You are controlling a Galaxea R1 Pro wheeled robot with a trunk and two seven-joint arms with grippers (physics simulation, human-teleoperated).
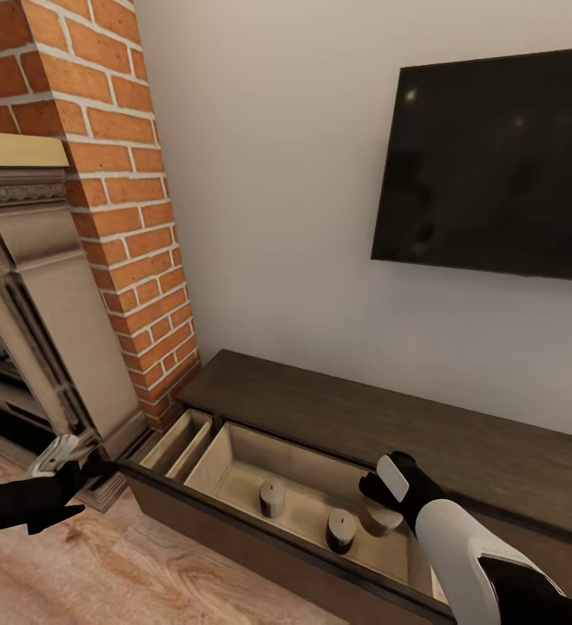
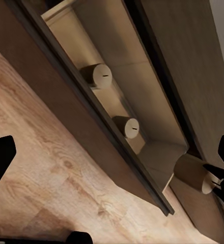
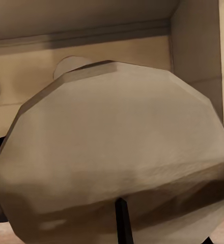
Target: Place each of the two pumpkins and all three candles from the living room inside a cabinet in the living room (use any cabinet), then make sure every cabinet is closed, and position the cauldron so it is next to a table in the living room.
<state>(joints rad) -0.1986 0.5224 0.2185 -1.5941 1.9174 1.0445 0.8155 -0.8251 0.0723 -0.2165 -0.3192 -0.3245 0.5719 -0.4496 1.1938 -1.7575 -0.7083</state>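
The cabinet (image 1: 338,417) stands along the wall with one drawer (image 1: 233,451) pulled out. Two candles stand upright on its pale floor: one (image 1: 272,499) (image 2: 98,76) toward the middle, another (image 1: 341,531) (image 2: 127,127) to its right. My right gripper (image 1: 379,502) (image 2: 220,180) is shut on a third candle (image 1: 381,519) (image 2: 193,173) (image 3: 117,152), tilted on its side just above the drawer's right end. My left gripper (image 1: 73,464) hangs open and empty over the floor, left of the drawer. Pumpkins, cauldron and table are out of view.
A red brick chimney (image 1: 121,200) and an ornate stone fireplace (image 1: 34,286) stand left of the cabinet. A black TV (image 1: 494,165) hangs on the wall above it. Light wood floor (image 1: 103,573) runs in front of the drawer. A narrow side compartment (image 1: 181,438) lies at the drawer's left.
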